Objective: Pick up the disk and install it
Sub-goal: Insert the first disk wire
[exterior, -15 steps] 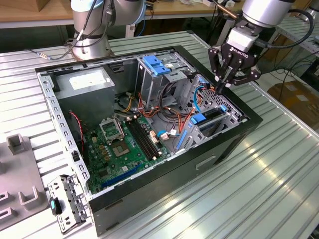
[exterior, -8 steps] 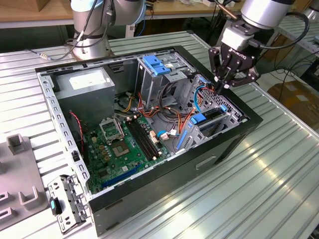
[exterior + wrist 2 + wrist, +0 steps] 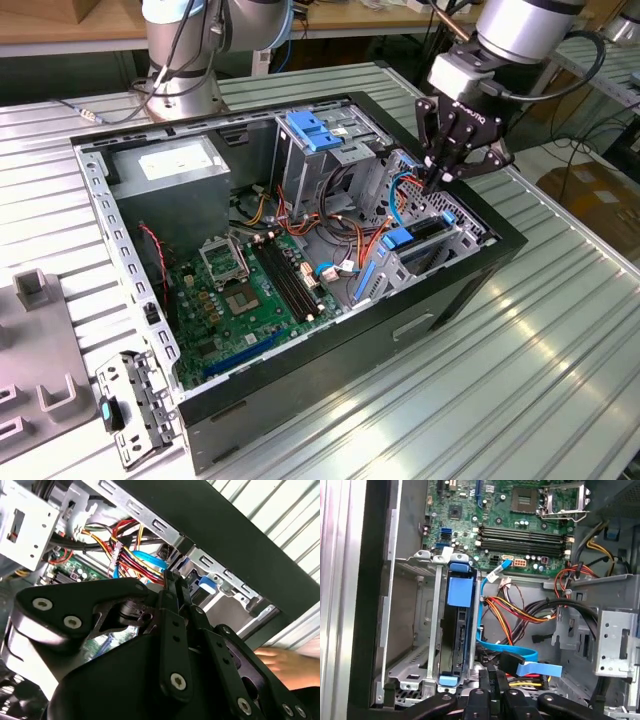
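The disk (image 3: 456,640) stands on edge inside the metal drive cage (image 3: 415,630) of the open computer case (image 3: 480,262), with a blue rail tab at each end. In the exterior view the disk (image 3: 425,232) sits in the cage at the case's right end. My gripper (image 3: 437,180) hovers just above that cage, close to the case's back wall. In both wrist views the black fingers (image 3: 492,680) lie close together, most likely shut on something thin. The gripper (image 3: 175,582) points down at the cables beside the cage. The gripper (image 3: 492,672) is clear of the disk.
A blue flat cable (image 3: 530,662) and red, yellow and black wires (image 3: 520,610) lie beside the cage. The green motherboard (image 3: 250,290), grey power-supply box (image 3: 175,170) and blue-latched bay (image 3: 315,130) fill the case. A person's hand (image 3: 285,662) is outside the case wall. A loose bracket (image 3: 135,400) lies on the table.
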Robot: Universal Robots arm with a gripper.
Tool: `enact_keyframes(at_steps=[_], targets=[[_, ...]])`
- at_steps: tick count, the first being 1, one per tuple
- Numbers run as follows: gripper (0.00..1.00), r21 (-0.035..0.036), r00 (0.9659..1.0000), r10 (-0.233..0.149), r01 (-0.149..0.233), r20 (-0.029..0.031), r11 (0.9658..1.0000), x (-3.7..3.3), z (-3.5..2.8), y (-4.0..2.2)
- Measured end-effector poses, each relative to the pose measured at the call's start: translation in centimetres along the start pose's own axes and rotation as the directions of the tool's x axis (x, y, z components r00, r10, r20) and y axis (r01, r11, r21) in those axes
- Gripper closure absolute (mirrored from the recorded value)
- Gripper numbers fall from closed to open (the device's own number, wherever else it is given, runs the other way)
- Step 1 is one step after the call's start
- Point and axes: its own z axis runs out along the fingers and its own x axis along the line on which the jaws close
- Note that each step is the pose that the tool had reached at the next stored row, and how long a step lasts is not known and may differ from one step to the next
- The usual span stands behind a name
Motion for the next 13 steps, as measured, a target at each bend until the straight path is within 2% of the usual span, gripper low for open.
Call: enact_keyframes(at_steps=[2, 13], targets=[[0.83, 0.0000, 0.9996, 0.028, -0.028, -0.0003, 0.9996, 0.00, 0.04, 0.00], [0.83, 0.0000, 0.9996, 0.030, -0.030, 0.0000, 0.9996, 0.00, 0.05, 0.00]])
